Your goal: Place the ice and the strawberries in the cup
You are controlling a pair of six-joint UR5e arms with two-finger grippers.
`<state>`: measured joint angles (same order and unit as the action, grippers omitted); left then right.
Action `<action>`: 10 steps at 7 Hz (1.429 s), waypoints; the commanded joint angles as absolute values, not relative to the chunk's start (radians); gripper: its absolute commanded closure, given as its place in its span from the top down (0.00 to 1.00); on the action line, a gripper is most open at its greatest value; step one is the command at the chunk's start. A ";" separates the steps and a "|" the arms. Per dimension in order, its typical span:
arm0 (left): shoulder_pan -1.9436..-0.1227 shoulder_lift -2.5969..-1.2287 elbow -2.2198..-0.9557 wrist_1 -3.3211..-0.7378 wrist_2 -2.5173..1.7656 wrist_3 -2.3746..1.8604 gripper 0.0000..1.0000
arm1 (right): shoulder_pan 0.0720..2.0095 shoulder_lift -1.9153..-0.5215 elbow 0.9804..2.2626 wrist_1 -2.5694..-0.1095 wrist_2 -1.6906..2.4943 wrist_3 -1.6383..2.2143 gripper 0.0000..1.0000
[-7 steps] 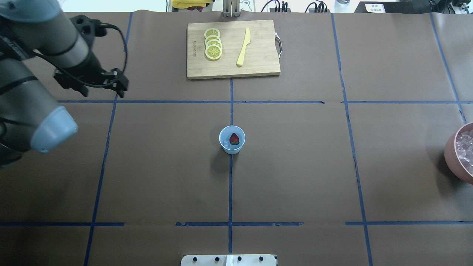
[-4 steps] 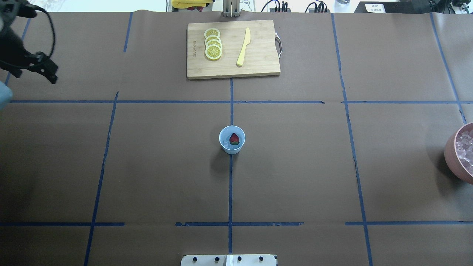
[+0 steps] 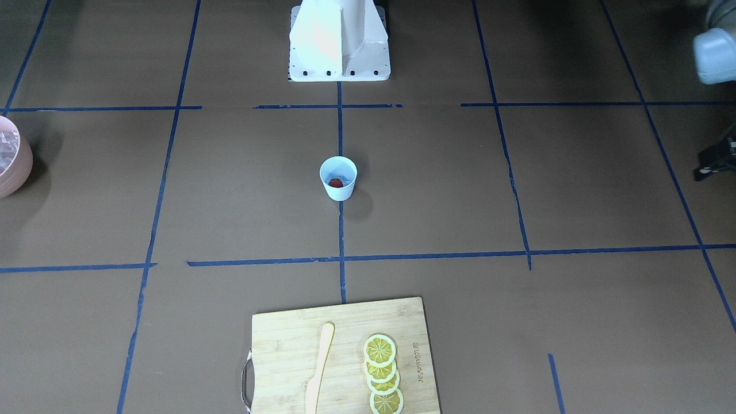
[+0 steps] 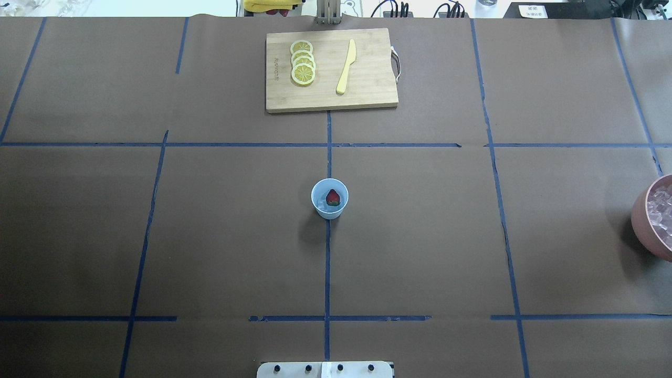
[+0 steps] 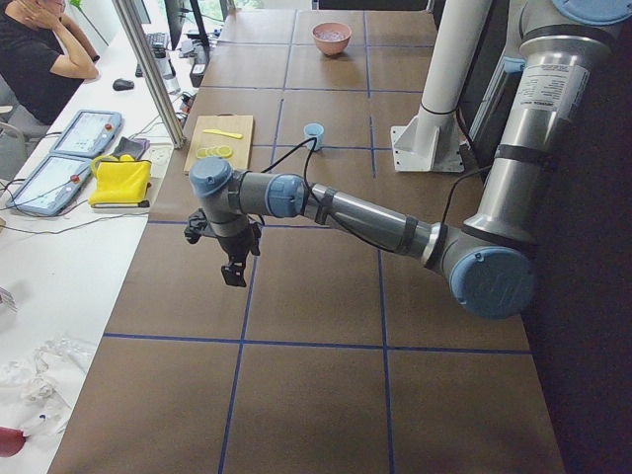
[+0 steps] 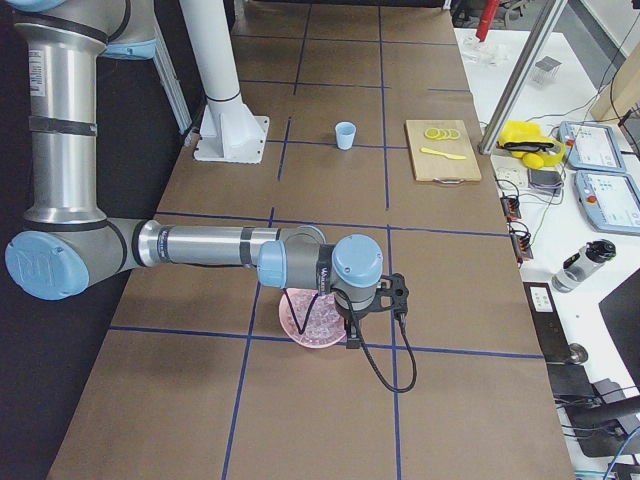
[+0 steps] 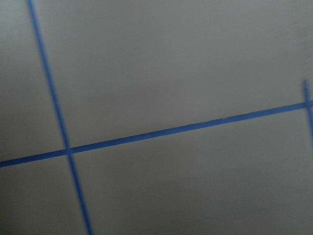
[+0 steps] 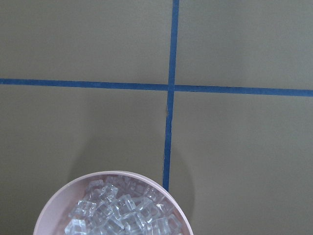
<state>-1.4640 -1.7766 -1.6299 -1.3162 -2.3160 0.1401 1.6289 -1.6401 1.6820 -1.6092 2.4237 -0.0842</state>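
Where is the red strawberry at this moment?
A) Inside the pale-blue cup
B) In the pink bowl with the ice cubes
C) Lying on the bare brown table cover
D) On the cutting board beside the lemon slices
A: the overhead view shows the strawberry lying inside the cup at the middle of the table.

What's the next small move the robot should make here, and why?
Probably raise the right arm away from the pink bowl and stop: the cup already holds the strawberry and ice, so nothing seems left to fetch.
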 commanded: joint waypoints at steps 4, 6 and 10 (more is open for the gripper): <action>-1.591 -1.633 -1.598 -1.396 -2.396 0.210 1.00 | 1.628 -1.643 1.660 -1.532 2.422 -0.083 0.99; -1.611 -1.594 -1.606 -1.400 -2.398 0.210 1.00 | 1.628 -1.643 1.661 -1.532 2.422 -0.083 0.99; -1.609 -1.574 -1.602 -1.480 -2.395 0.181 1.00 | 1.628 -1.643 1.661 -1.532 2.422 -0.083 0.99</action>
<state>-1.6100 -1.5666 -1.6099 -1.4746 -2.3957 0.1887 1.6275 -1.6429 1.6603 -1.5325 2.4221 -0.0828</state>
